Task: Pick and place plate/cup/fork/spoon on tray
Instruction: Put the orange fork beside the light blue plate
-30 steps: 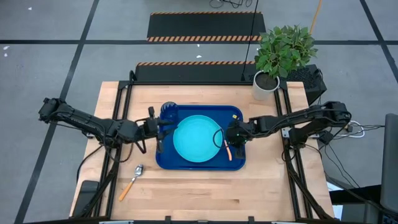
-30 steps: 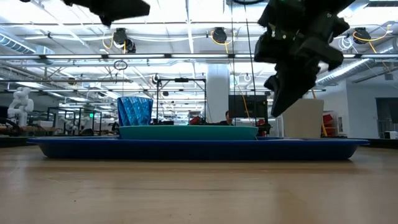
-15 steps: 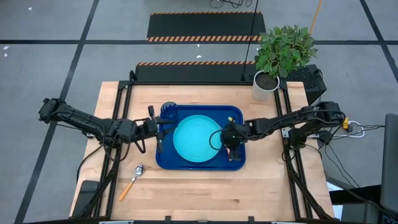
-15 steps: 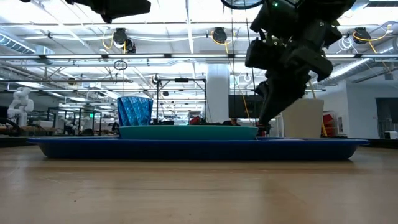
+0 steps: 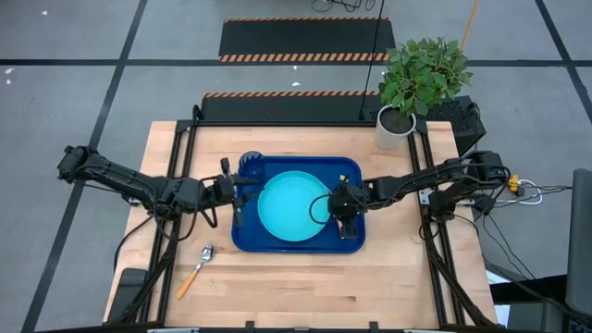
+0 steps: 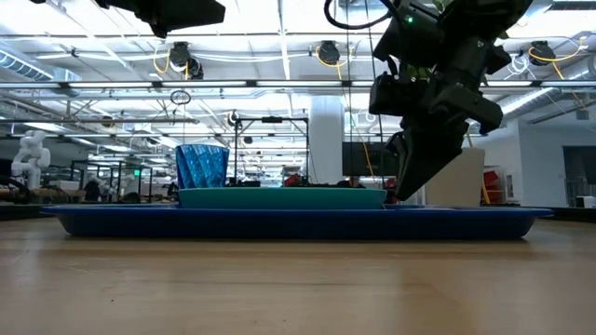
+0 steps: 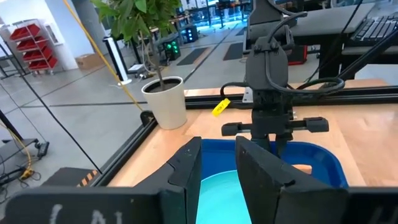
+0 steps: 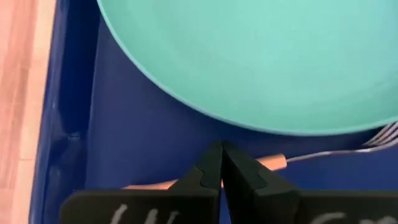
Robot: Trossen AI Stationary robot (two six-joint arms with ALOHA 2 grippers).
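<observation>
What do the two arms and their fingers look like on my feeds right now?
Both arms are dark, slim and jointed, with black cables looped along them. The right gripper has a boxy black body, a crossbar and a cable loop on top. The left gripper's fingers are flat, dark, angular plates.

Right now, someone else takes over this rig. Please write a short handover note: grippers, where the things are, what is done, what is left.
Right gripper: shut, low over the tray's right side, its tips pressed on the fork handle beside the plate.
Left gripper: partly open, holding nothing, at the tray's left edge near the cup.
Done: plate, cup and fork are on the tray.
Left: the spoon lies on the table, near the front-left corner of the tray; it must go on the tray.
</observation>
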